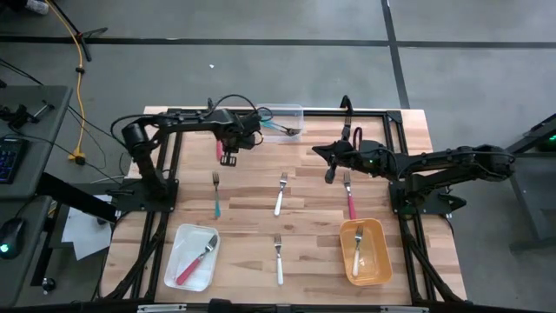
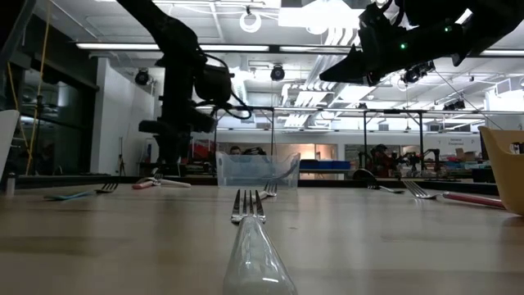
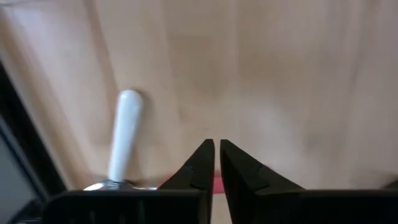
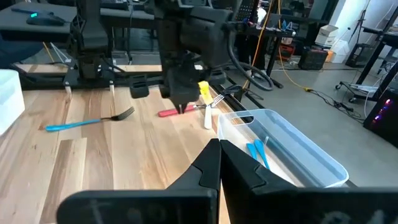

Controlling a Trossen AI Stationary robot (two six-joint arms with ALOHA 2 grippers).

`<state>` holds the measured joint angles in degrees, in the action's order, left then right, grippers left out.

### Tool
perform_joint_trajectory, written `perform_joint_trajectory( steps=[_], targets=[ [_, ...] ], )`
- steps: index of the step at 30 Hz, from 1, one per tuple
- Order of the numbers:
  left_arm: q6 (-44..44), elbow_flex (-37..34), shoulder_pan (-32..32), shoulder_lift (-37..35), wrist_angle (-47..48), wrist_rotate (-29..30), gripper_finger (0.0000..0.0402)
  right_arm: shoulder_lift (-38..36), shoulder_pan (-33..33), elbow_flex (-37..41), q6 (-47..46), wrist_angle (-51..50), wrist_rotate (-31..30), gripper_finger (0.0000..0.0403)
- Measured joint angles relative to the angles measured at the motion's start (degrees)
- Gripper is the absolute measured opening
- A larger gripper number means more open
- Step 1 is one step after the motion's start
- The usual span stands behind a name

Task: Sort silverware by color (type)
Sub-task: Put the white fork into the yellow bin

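Forks lie spread over the wooden table: a teal one [image 1: 216,196], two white ones [image 1: 280,193] [image 1: 278,259] and a pink one [image 1: 350,198]. My left gripper [image 1: 228,155] points down at the far left over another pink fork [image 4: 168,113], beside a white fork [image 3: 124,137]. Its fingers [image 3: 202,163] stand almost together, and a strip of pink handle [image 3: 217,183] shows under them. My right gripper [image 4: 219,149] hangs shut and raised near the table's middle [image 1: 330,172], holding nothing.
A clear bin [image 1: 282,120] at the far edge holds teal forks [image 4: 258,152]. A white tray [image 1: 178,269] at the near left holds a pink fork. An orange bin [image 1: 347,261] at the near right holds a white fork. Black frame rails run along the table's sides.
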<state>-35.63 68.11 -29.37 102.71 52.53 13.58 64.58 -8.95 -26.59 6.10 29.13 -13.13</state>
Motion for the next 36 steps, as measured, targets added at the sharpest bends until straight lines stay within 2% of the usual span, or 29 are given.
perform_joint_trajectory(
  steps=[10,16,23,29,36],
  targets=[
    [-5.4,0.5,-4.4,0.7,-2.6,0.7,0.0112,0.0,0.0,0.0,1.9,-0.2,0.0,0.0000],
    [-10.0,0.5,-6.4,1.6,-3.6,0.6,0.0150,0.0,0.0,0.0,3.2,-0.2,0.0,0.0000],
    [-12.8,0.5,-7.0,4.5,-9.1,1.5,0.0161,0.0,-0.1,0.0,3.4,-0.2,0.0,0.0000],
    [-15.0,0.5,-7.1,6.5,-10.3,6.3,0.0161,0.0,-0.1,0.0,3.4,-0.2,0.0,0.0000],
    [-15.5,0.5,-8.2,6.5,-12.2,6.6,0.0161,0.0,-0.1,0.0,3.4,-0.2,0.0,0.0000]
  ],
)
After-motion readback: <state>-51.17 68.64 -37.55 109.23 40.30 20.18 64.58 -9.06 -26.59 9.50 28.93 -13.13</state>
